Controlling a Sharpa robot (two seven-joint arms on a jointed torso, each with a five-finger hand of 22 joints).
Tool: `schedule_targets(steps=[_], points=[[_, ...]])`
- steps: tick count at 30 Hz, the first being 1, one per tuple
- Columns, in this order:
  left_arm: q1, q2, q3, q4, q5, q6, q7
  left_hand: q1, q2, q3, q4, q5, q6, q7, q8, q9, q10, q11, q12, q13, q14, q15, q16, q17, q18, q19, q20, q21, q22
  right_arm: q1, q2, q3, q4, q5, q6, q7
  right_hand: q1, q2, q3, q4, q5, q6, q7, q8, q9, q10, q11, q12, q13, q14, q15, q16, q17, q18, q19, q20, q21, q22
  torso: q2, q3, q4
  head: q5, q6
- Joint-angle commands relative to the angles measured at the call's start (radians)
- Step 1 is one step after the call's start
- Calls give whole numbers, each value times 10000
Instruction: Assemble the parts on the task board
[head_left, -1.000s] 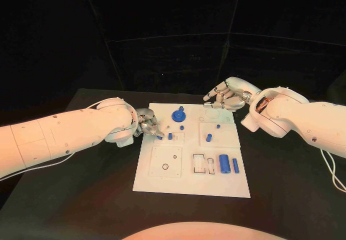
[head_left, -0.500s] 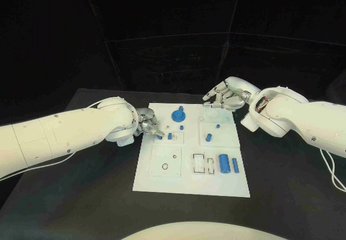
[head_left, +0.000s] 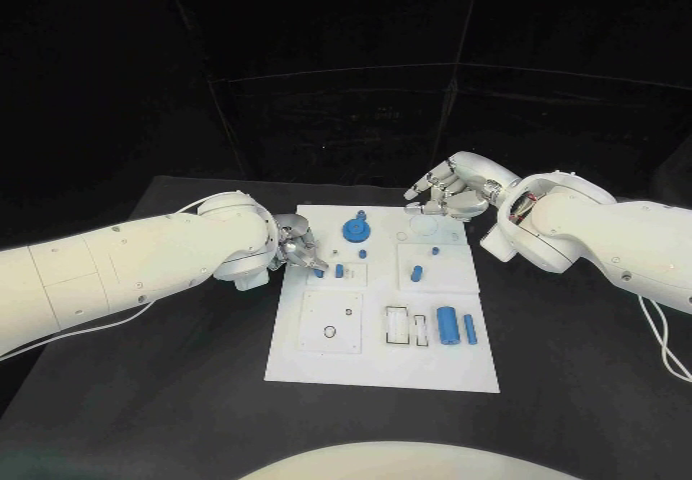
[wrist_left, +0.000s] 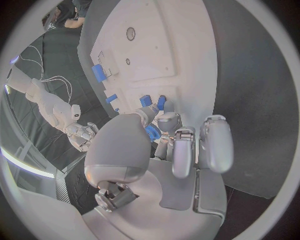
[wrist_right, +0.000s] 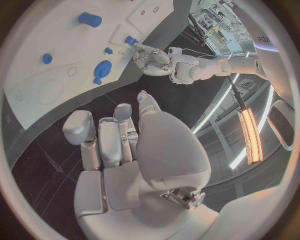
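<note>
The white task board (head_left: 378, 355) lies mid-table. My left hand (head_left: 299, 250) is at its left edge and pinches a small blue part (head_left: 319, 272) between thumb and a finger, low over the board; the left wrist view shows this part (wrist_left: 152, 133) at the fingertips. A blue peg (head_left: 340, 270) stands just beside it. A blue gear (head_left: 356, 232) sits near the far edge. My right hand (head_left: 447, 199) hovers over the board's far right corner, fingers loosely apart and holding nothing (wrist_right: 115, 135).
Two blue cylinders (head_left: 449, 325) lie at the board's right side, next to rectangular slots (head_left: 397, 328). Small blue pegs (head_left: 415, 272) stand in the middle right panel. A square panel with holes (head_left: 335, 322) is at the near left. Black table surrounds the board.
My left hand has stayed in place with the small part at its fingertips. The right hand has hardly moved.
</note>
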Motion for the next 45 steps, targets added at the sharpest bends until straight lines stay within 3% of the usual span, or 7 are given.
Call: schedule_targets(steps=[1, 6, 14, 22, 36, 40, 45], points=[[-33, 27, -43, -4, -30, 300, -128, -56, 36, 841, -792, 34, -2, -50, 36, -14, 35, -9, -72, -27, 1072, -51, 32, 2634, -49, 36, 18, -32, -11, 17, 0, 6, 27, -13, 42, 82, 2, 97, -61, 23, 54, -34, 20, 55, -2, -56, -18, -25, -9, 179, -27, -53, -1, 116, -78, -22, -65, -10, 1, -8, 1, -5, -2], [-33, 32, -51, -27, -28, 247, -111, -332, -122, 720, -659, 30, 10, -55, 46, -14, 20, -4, -96, -60, 1072, -47, 32, 2634, -49, 36, 21, -38, -8, 17, 4, 6, 23, -13, 41, 86, 2, 97, -61, 23, 54, -34, 20, 55, -2, -56, -18, -25, -9, 179, -27, -53, -1, 116, -78, -22, -65, -10, -2, -5, 14, -19, -10], [-33, 35, -55, -80, -25, 118, -156, -1475, -535, -291, 99, 13, 183, -37, 37, -65, -42, 18, -155, -175, 1072, -41, 32, 2634, -54, 52, 35, -36, 22, 17, 19, 6, 10, -13, 30, 93, 8, 106, -80, 32, 56, -37, 20, 58, -2, -77, -18, -60, -45, 175, -28, -81, -29, 120, -86, -23, -83, -34, -4, -6, 3, -15, -10], [-34, 35, -56, -126, -25, -130, -271, -2091, -626, -1232, 675, 29, 248, -32, 22, -106, -35, 21, -90, -128, 1072, -41, 32, 2634, -55, 66, 31, -41, 42, 17, 26, 6, 0, -13, 17, 98, -4, 109, -92, 44, 56, -45, 23, 55, -3, -89, -15, -75, -58, 170, -26, -97, -46, 127, -108, -22, -105, -73, 0, -2, 2, -22, -4], [-35, -45, -54, -143, 327, -843, 199, -2261, -537, -2278, 1249, 32, 148, -26, -40, -166, -203, 27, -225, -320, 1072, -44, 32, 2634, -25, 22, 21, -169, -66, 17, 41, 6, -23, -13, 21, 110, -14, 114, -100, 55, 57, -52, 26, 53, -4, -98, -12, -86, -67, 167, -25, -108, -57, 130, -117, -22, -115, -91, -5, -9, -1, -30, 31], [-35, -148, -53, -146, 1744, -1250, 1599, -2041, -443, -2892, 1542, 44, -488, 230, -222, -241, -1960, 276, -2160, -2485, 783, 143, -695, 1826, 343, -859, 167, -1758, -1780, 17, 45, 6, -34, -13, 18, 113, -14, 114, -100, 55, 57, -52, 26, 53, -4, -98, -12, -86, -67, 167, -25, -108, -57, 130, -117, -22, -115, -91, -3, -5, 1, -57, 56], [-34, -225, -51, -151, 2633, -1848, 3145, -1512, -303, -3524, 1583, 39, -1635, 703, -503, -407, -2974, 693, -2522, -2792, 175, 491, -2298, 259, 774, -1909, 476, -4036, -4052, 17, 56, 5, -48, -13, 19, 116, -14, 114, -100, 55, 57, -52, 26, 53, -4, -98, -12, -86, -67, 167, -25, -108, -57, 130, -117, -22, -115, -91, -4, -12, 4, -83, 63]])
